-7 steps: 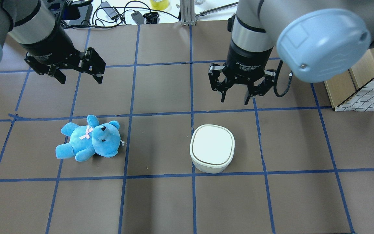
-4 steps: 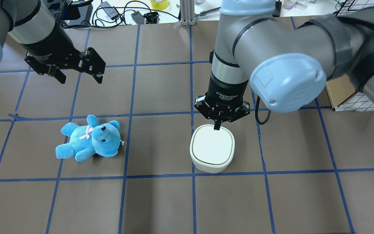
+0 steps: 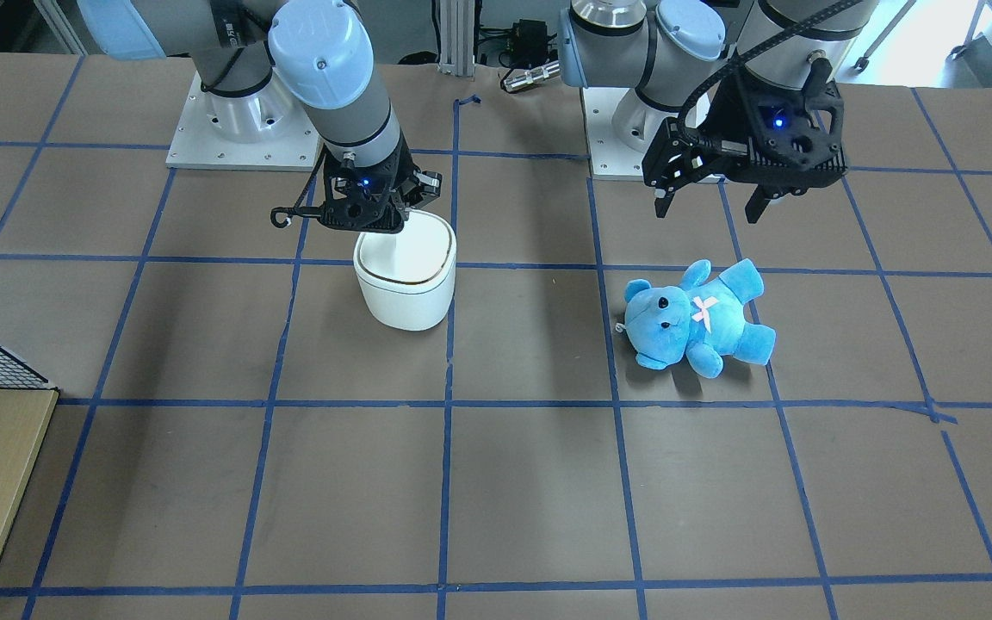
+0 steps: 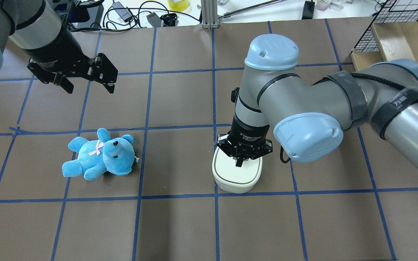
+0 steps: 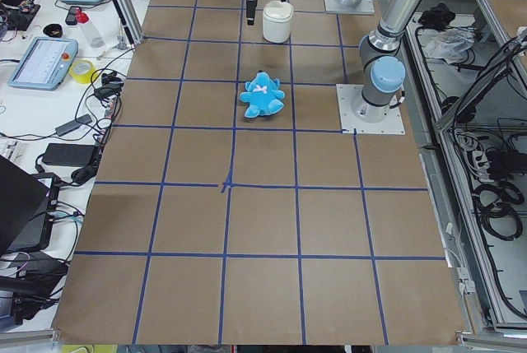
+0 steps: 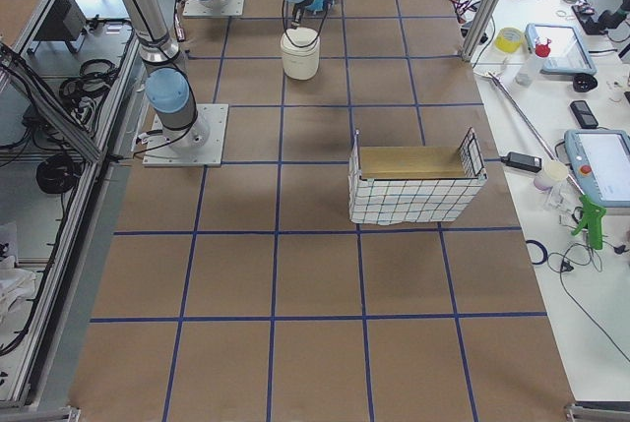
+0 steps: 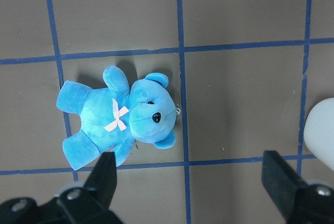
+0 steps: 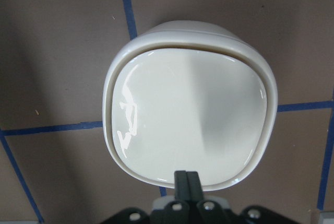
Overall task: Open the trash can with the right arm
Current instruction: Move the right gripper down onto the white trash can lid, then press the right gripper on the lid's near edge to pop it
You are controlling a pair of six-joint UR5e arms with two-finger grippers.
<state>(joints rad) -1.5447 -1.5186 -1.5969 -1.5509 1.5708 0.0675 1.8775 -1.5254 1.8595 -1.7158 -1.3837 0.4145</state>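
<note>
Trash can: the white trash can [image 4: 237, 179] stood on the brown, blue-gridded table [image 4: 180, 224], on the robot's right half, its lid lying flat and closed.
Right claw: the right claw [image 4: 238, 163] pointed straight down over the lid, its fingers [image 8: 186, 179] pressed together with nothing between them. Whether they touched the lid could not be told.
Teddy bear: a blue teddy bear [image 4: 100, 159] lay on its back well apart from the bin, on the robot's left.
Left claw: the left claw [image 4: 90, 88] hung spread and empty above the table, beyond the bear.
</note>
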